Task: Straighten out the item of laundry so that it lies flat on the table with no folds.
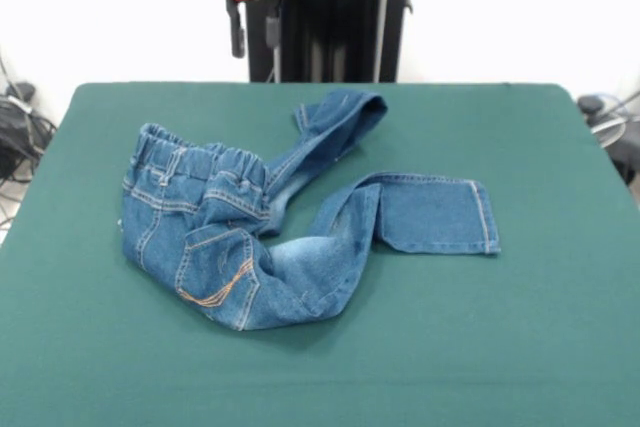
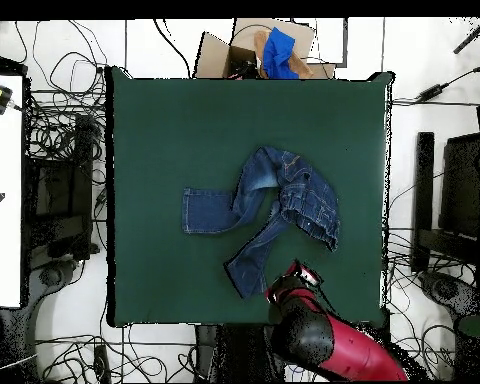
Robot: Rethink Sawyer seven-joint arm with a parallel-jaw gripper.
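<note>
Jeans sit crumpled near the middle of the green table, a small blue denim pair with faded whitish patches and an elastic, gathered waistband bunched up on the left side of the front view. Orange stitching curls across a back pocket that faces the camera, low on that bunched seat. One leg runs up and away toward the far edge and doubles over at its end; the other bends out to the right, folds back on itself and finishes in a flat rectangle with a hemmed cuff. So nothing lies smooth here, with folds at the seat and in both legs. From the front, the gripper hangs above the table, just inside the far edge, well clear of the denim, under a red arm housing, and I cannot tell whether the jaws are spread or pressed together. From overhead, the jeans read as a bent shape on the table, waist end to the right, one leg reaching left, the other slanting down toward the red arm; the long axis runs roughly side to side. That top view also shows cables on the floor around the table and a cardboard box with something blue in it beyond the far edge.
</note>
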